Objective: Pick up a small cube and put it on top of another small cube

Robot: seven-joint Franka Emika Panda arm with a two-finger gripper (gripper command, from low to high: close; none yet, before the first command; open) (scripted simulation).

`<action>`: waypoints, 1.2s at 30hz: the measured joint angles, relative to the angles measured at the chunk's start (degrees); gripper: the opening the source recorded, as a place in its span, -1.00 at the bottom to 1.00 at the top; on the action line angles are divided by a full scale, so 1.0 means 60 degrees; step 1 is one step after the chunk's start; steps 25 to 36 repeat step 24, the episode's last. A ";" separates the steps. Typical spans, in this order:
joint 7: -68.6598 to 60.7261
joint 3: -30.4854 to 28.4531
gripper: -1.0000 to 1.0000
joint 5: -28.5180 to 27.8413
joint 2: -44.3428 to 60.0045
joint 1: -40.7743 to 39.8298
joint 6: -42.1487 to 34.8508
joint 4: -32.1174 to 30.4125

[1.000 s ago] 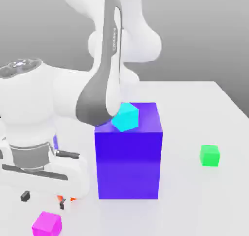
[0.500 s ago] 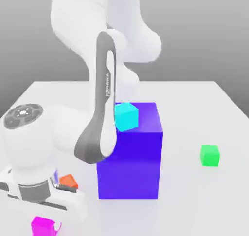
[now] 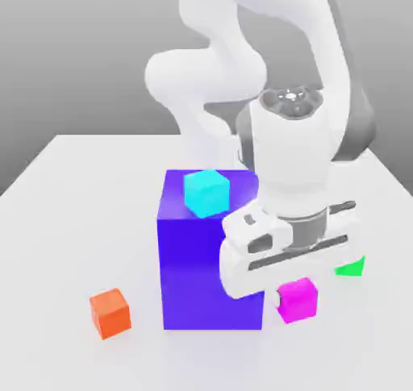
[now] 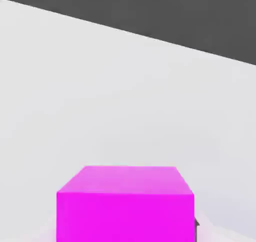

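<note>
The small cube (image 3: 298,302), plain magenta-pink, hangs just under my hand in the exterior view, in front of the big block's right side. My gripper (image 3: 295,294) is shut on it. In the hand view the same small cube (image 4: 125,203) sits close up against the white table (image 4: 125,96). A green cube (image 3: 352,267) peeks out behind the hand on the exterior view's right, mostly hidden by it.
A big blue-violet block (image 3: 189,276) stands mid-table with a cyan cube (image 3: 206,192) on its top. An orange cube (image 3: 110,313) lies on the table at the block's left in the exterior view. My arm's white links rise behind the block.
The gripper shut on the magenta cube at the exterior view's lower left. The arm then swung across to the block's right side with the cube in it, uncovering the orange cube.
</note>
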 joint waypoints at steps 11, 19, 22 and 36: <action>0.1075 0.1870 -1.00 -0.1288 -0.1748 0.2371 0.0298 -0.2065; 0.2885 0.1925 -1.00 -0.3838 -0.0328 0.1747 0.1319 -0.1970; 0.3199 0.1935 -1.00 -0.4280 0.0142 0.1644 0.1794 -0.1957; 0.3213 0.1955 -1.00 -0.4305 0.0413 0.1644 0.2148 -0.1972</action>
